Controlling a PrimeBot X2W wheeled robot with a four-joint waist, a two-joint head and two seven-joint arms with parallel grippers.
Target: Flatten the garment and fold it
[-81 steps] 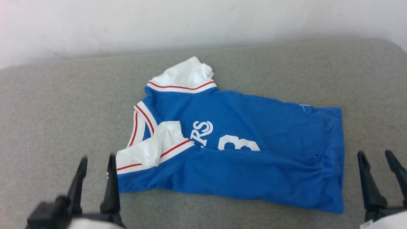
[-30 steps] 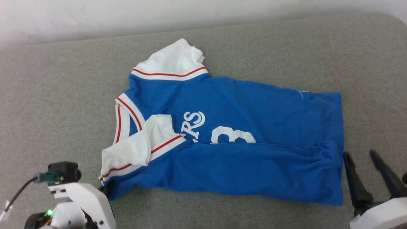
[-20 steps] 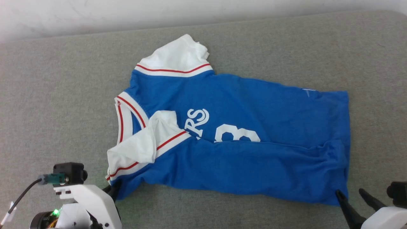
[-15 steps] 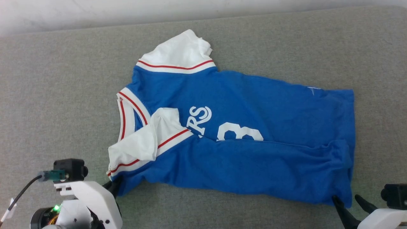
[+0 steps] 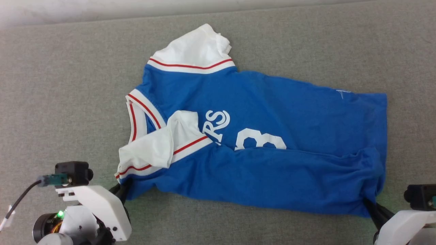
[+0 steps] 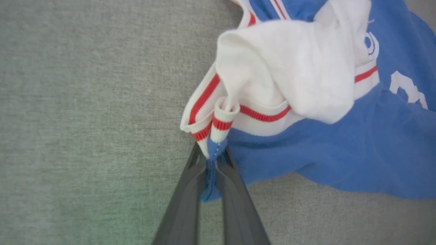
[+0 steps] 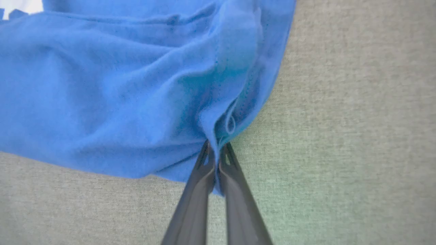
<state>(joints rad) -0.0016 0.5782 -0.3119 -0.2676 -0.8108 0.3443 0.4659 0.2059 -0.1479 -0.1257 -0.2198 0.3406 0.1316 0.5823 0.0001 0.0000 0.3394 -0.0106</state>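
left jaws pinching garment (image 5: 259,177) corner, right jaws pinching hem

jersey (image 5: 272,112): lies on the desk (image 5: 68,85) before me, stretched left to right
collar (image 5: 136,115): at its left end
hem (image 5: 383,136): at its right end
far sleeve (image 5: 194,51): behind the body, toward the wall (image 5: 68,10)
near sleeve (image 5: 153,153): folded onto the chest, beside the collar
my left jaws: near left corner, clamped on the edge below the near sleeve
my right jaws: near right corner, clamped on the hem

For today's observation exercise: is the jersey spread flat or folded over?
Partly folded: the jersey has its near edge doubled over the number, one white sleeve flipped inward.
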